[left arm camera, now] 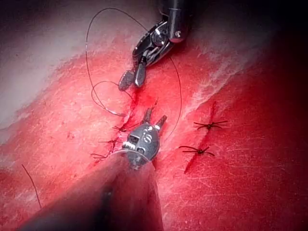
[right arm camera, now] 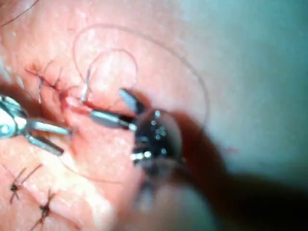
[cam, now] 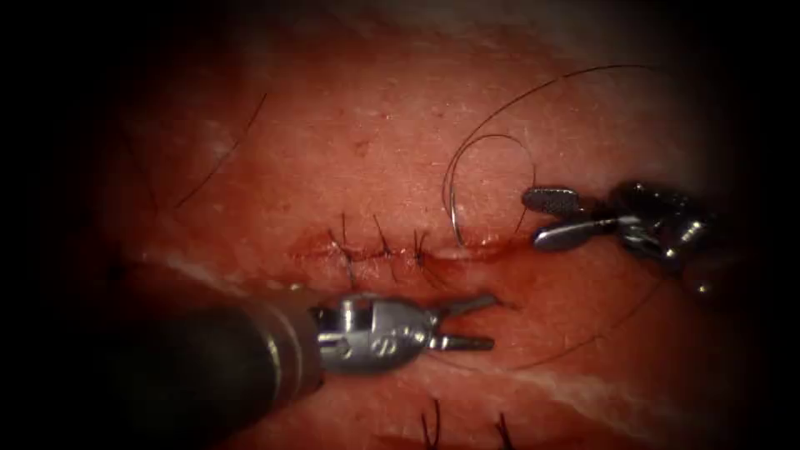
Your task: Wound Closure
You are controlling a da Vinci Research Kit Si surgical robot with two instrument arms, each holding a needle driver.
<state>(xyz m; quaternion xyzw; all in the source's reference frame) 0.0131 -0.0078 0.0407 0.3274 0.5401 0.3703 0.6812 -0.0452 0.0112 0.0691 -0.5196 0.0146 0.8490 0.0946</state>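
Observation:
The cut [cam: 392,250] runs across the tissue [cam: 367,142] with three dark stitches on its left part. The curved needle [cam: 452,208] stands in the tissue at the cut's right end, its lower end buried at the cut's edge; it also shows as needle [right arm camera: 85,87]. Thread [cam: 500,137] loops off its upper end. My right tool [cam: 531,218] hovers just right of the needle, jaws open, holding nothing. The left tool [cam: 490,321] lies below the cut, jaws open and empty. They appear again as right tool [left arm camera: 131,79] and left tool [left arm camera: 155,117].
A long strand of thread [cam: 575,346] trails across the tissue below the right tool. Red fluid [cam: 500,250] wets the cut's right end. A stray thread [cam: 225,154] lies at the upper left. Other stitches [cam: 433,429] sit near the front edge, seen too as stitches [left arm camera: 209,125].

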